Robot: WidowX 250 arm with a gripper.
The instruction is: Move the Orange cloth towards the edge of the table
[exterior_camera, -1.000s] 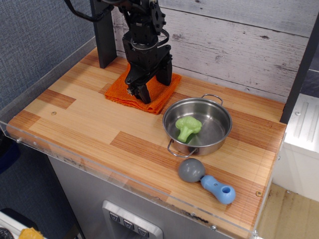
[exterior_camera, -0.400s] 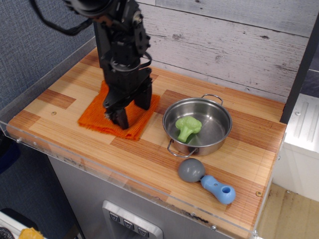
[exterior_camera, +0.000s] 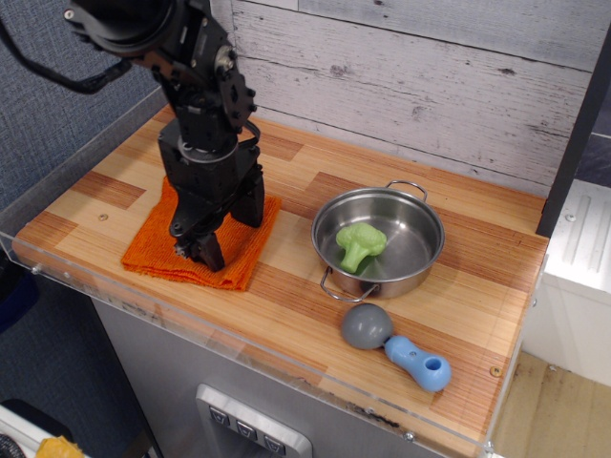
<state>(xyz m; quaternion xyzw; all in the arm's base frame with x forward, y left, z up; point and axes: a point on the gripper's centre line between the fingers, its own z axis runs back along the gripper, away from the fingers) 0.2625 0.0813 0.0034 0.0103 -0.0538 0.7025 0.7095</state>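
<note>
**Orange cloth now close to the front rim**

My worktop (exterior_camera: 315, 296) is light wooden planking with darker brown patches, edged by a clear acrylic rim and sitting on a grey metal base. Behind it runs a wall of whitewashed boards; a blue-grey textured panel closes off the left side.

The Orange cloth (exterior_camera: 153, 250) lies flat near the front-left corner, its lower edge just beside the acrylic rim. My gripper (exterior_camera: 199, 246) points down onto the cloth, fingertips pressing into its right half. The fingers look drawn near each other, but from this angle I cannot tell whether they pinch any fabric or simply press on it.

A second ago the cloth lay at the back of the worktop, near the wall, with my gripper on it in the same manner. Since then both have travelled together towards the front-left, passing the middle of the left half less than half a second ago. Nothing else has shifted.

To the right, well apart from the cloth, stands a steel pan (exterior_camera: 420, 250) with two loop handles, holding a green broccoli toy (exterior_camera: 360, 243). In front of the pan lies a grey-and-blue toy (exterior_camera: 396, 345), its grey ball end near the pan's front handle. Neither sits between the cloth and the rim.
</note>
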